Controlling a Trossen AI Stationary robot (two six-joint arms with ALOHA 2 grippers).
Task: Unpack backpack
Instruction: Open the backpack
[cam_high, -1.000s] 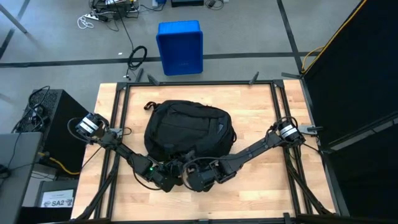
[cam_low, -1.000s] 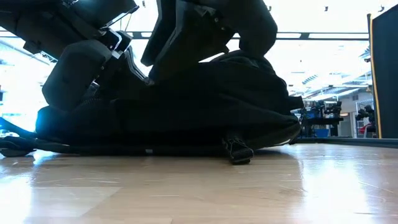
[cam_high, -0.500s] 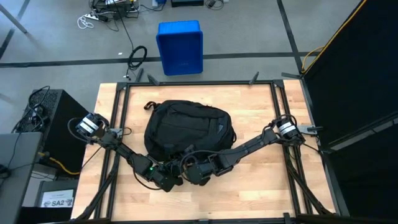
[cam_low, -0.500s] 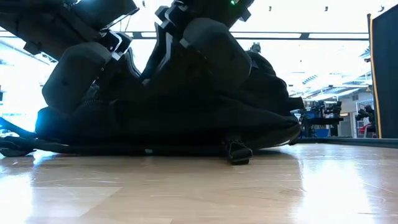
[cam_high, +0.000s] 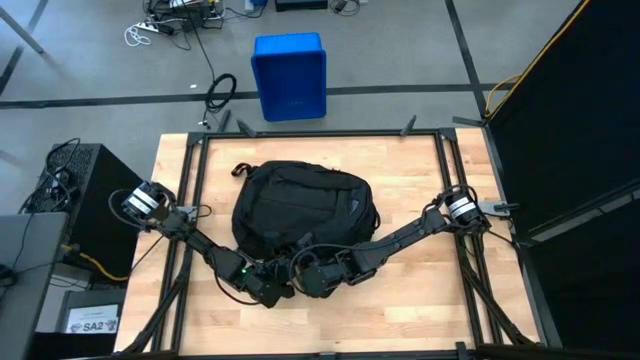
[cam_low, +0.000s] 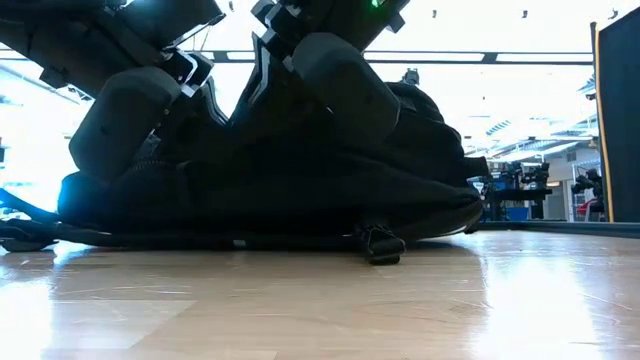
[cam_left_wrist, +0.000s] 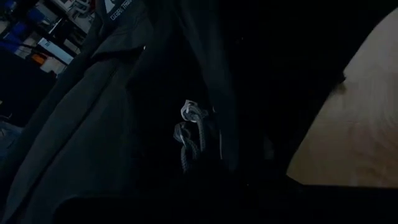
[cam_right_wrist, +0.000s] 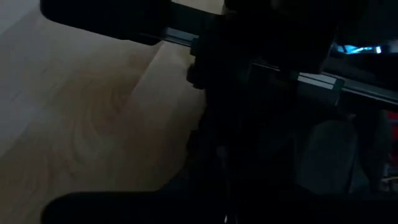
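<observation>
Backpack (cam_high: 300, 208) lies flat near the middle of the table (cam_high: 420, 300), rounded end toward the far edge, near edge toward me. It is not yet opened as far as I can see.

Both arms meet at that near edge. Left claw (cam_high: 272, 292) is pressed together; the left wrist view shows a zipper pull cord (cam_left_wrist: 189, 134) just ahead of it, but I cannot tell whether it pinches cord or fabric. Right claw (cam_high: 308, 281) sits just beside the left one and is also pressed together. What it grips, if anything, is hidden in dark fabric.

Risks, as I judge them:
- The whole bag drags toward me if either arm pulls without the other anchoring it.
- The two wrists stand so close that a sideways pull could knock them together.
- The right claw may have closed on loose cloth or on nothing, so the zipper would not move.
- The cord could slip out under tension.
</observation>
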